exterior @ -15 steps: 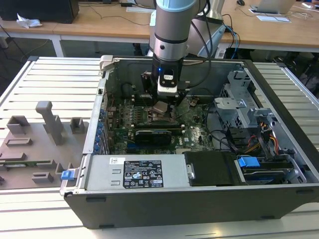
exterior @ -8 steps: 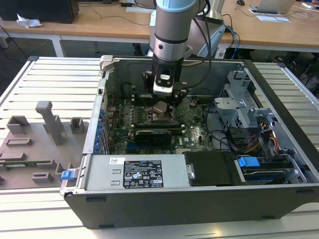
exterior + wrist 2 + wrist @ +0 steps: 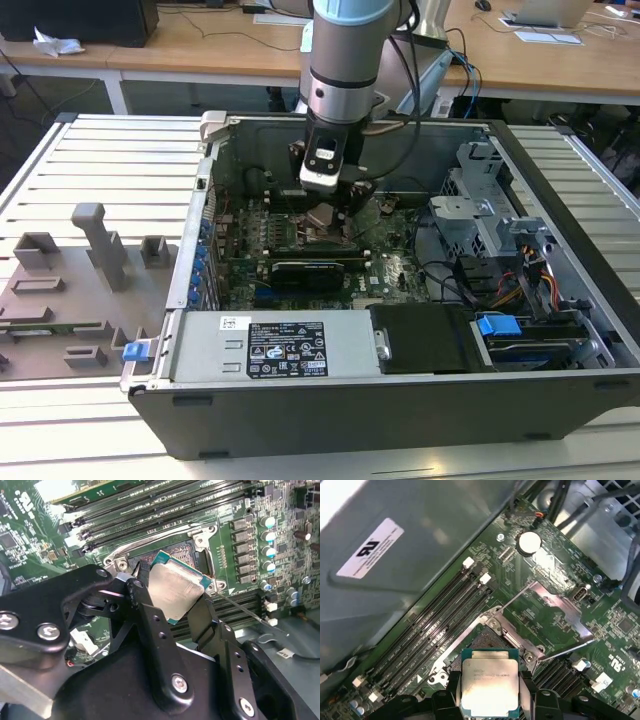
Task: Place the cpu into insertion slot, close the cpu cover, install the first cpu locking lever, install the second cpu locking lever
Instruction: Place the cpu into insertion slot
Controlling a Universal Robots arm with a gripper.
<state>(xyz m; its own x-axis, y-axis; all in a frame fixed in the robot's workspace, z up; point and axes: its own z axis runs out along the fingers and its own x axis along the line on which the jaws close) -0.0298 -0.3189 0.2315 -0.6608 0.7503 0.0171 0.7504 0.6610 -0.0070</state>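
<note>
Pinched in the tool (image 3: 171, 599), by opposite edges: the cpu (image 3: 490, 682), hanging just above the slot (image 3: 486, 639), away from the board's (image 3: 535, 580) edges, unseated. Leaves all four steps undone, with cover (image 3: 560, 607) raised open and lever (image 3: 566, 651) apparently unhooked. Shows a white label (image 3: 370, 547) on the grey panel (image 3: 435, 525); print not read.

The cpu (image 3: 490, 682), a silver-topped square with green edges, hangs tilted just above the open insertion slot (image 3: 481, 639); the cpu cover (image 3: 559, 607) stands raised beside it.

Insertion slot (image 3: 482, 639) uncovered, open from above; memory slots (image 3: 435, 627) flank it; raised cpu cover (image 3: 560, 605) alongside.
</note>
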